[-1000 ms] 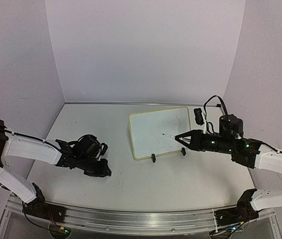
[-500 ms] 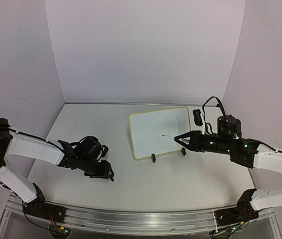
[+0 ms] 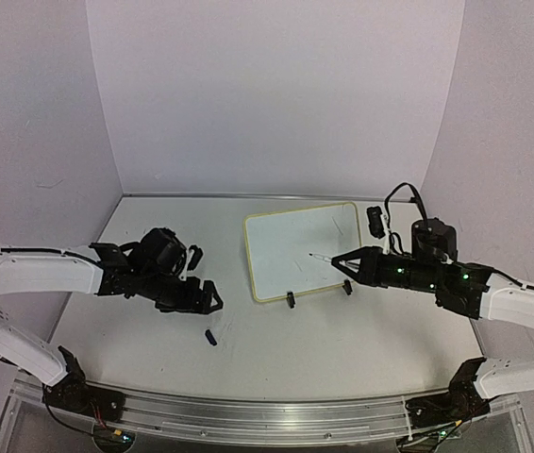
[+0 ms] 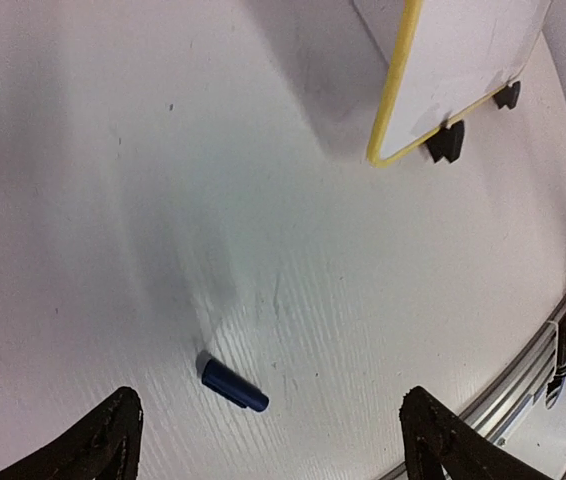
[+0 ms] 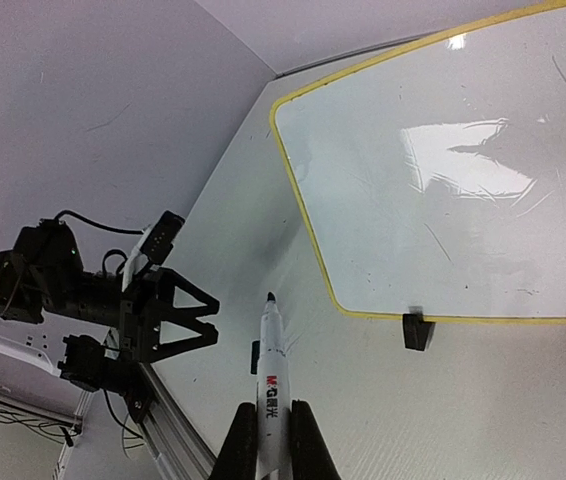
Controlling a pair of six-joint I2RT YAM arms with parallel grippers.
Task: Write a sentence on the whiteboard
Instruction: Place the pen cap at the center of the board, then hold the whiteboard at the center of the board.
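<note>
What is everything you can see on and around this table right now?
whiteboard: one, white with pale-yellow rim, propped right of table centre
clip feet: two, black, whiteboard's near edge
marker cap: one, dark blue, lying on the table
marker: one, white, uncapped, tip toward the whiteboard
table: one, white
rail: one, silver, table's near edge
left gripper: one, black, open, near the marker cap
right gripper: one, black, shut on the marker

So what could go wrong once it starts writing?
The whiteboard rests only on two small clip feet, and the open left gripper is away from it, so the marker in the right gripper might push it back. The blue cap lies loose near the left gripper and could get knocked away.
</note>
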